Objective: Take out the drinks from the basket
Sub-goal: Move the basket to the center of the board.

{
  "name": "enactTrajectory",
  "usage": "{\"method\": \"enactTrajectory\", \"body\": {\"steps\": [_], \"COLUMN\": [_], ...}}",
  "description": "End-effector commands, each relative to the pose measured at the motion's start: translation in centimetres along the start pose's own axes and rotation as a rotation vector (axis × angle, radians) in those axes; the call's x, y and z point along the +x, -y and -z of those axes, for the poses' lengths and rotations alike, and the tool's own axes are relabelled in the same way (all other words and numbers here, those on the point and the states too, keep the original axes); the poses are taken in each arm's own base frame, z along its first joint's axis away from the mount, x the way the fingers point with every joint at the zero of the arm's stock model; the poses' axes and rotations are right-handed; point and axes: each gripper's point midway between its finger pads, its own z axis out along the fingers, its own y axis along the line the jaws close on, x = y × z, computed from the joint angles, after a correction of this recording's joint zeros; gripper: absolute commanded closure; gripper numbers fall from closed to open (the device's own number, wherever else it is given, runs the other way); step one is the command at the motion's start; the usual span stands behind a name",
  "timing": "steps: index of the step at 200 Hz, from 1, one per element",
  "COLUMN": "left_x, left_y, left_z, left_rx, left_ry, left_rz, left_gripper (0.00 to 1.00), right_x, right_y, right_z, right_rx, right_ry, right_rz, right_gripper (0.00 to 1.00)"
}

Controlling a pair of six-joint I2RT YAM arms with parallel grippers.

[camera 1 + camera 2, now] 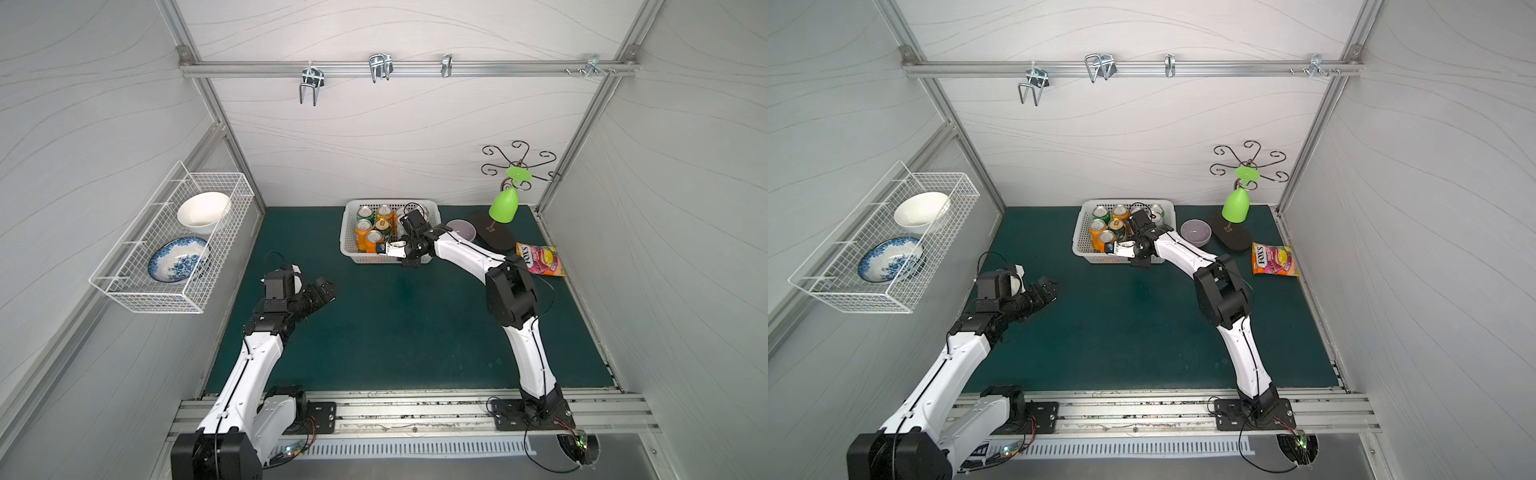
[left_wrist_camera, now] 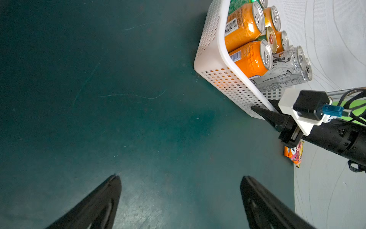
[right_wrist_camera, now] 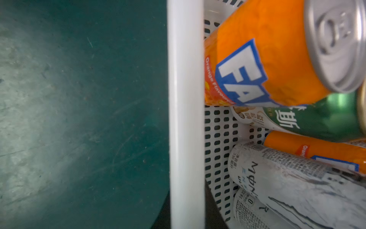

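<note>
The white perforated basket (image 1: 347, 232) (image 1: 1079, 235) stands at the back of the green mat. It holds the drinks: orange Fanta cans (image 1: 363, 232) (image 3: 267, 59), a bright green can (image 1: 365, 214), a dark green can (image 3: 316, 123) and white-silver Monster cans (image 3: 287, 178) (image 2: 287, 65). My right gripper (image 1: 405, 259) (image 1: 1138, 262) (image 3: 186, 214) is shut on the basket's near rim (image 3: 186, 99), with one dark finger (image 3: 212, 208) inside the wall and the other outside. My left gripper (image 1: 326, 289) (image 1: 1048, 286) (image 2: 180, 182) hovers open over bare mat, well left of the basket (image 2: 210, 49).
A purple bowl (image 1: 461, 230) sits just right of the basket. Beyond it stands a dark stand with a green glass (image 1: 503, 205), and a candy bag (image 1: 540, 259) lies near the right wall. A wire rack (image 1: 174, 245) with bowls hangs on the left wall.
</note>
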Motion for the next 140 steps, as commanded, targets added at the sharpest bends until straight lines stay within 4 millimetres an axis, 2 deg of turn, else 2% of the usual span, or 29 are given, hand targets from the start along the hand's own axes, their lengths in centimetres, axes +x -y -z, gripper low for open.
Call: {"method": "enactTrajectory", "body": {"steps": [1,85,140], "left_x": [-1.2,-1.2,-1.2], "left_y": [1.1,1.1,1.1], "left_z": [0.7,0.8,1.2], "left_rx": [0.023,0.023,0.023], "left_ry": [0.041,0.044,0.059], "left_rz": [-0.028,-0.029,-0.034], "left_gripper": [0.02,0.02,0.02], "right_x": [-0.1,0.0,0.0], "right_y": [-1.7,-4.8,-7.7], "right_z": [2.6,4.4,6.0], "right_rx": [-0.053,-0.08,-0.114], "right_ry": [0.002,-0.007,0.011], "right_rz": [-0.055,-0.05,-0.074], "right_gripper": [0.92,0.93,0.93]}}
